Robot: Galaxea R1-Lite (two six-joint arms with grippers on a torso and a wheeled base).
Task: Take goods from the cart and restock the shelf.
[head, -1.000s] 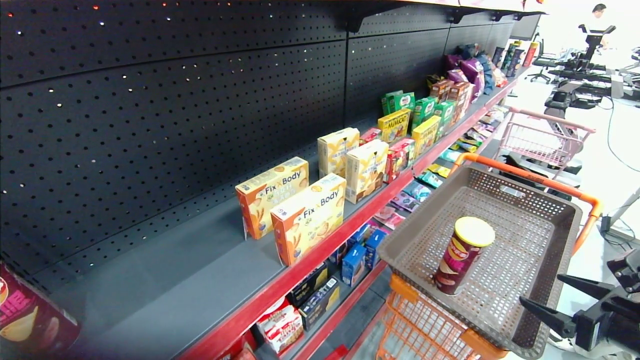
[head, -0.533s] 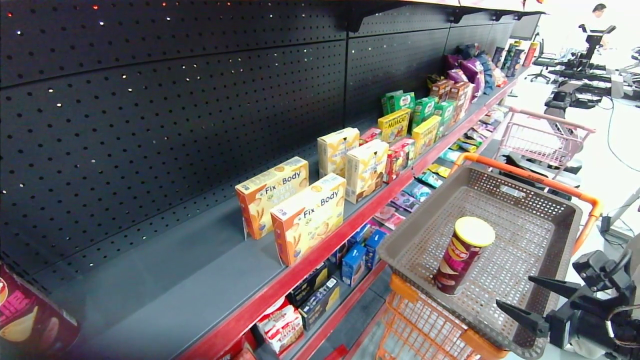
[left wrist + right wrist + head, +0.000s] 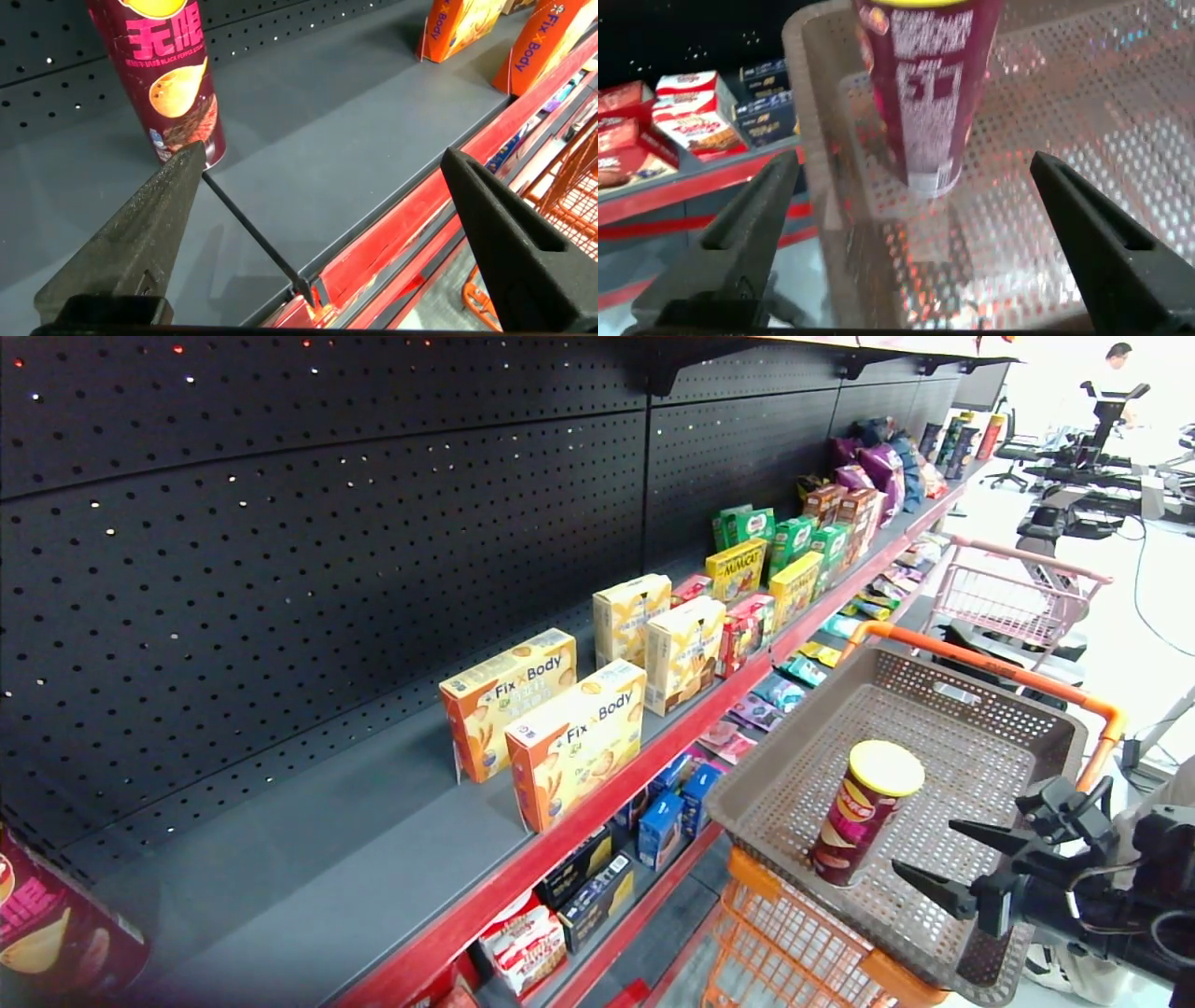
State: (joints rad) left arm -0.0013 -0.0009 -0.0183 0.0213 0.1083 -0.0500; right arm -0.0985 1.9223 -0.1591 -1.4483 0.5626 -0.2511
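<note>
One chip can (image 3: 864, 812) stands upright in the brown cart basket (image 3: 990, 709), near the corner closest to the shelf (image 3: 327, 831). Right gripper (image 3: 924, 847) hangs just beside it at the basket rim, fingers spread wide, empty. Left gripper (image 3: 322, 154) fingers also spread, empty, above the shelf near a second chip can (image 3: 168, 75) standing there.

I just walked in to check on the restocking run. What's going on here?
The robot is restocking a shop shelf from a cart. Its right gripper is open at the near corner of the cart's basket, pointing at the chip can that stands inside, not yet touching it. Its left gripper is open over the shelf, next to a second can already standing there. Biscuit boxes stand further along.
</note>
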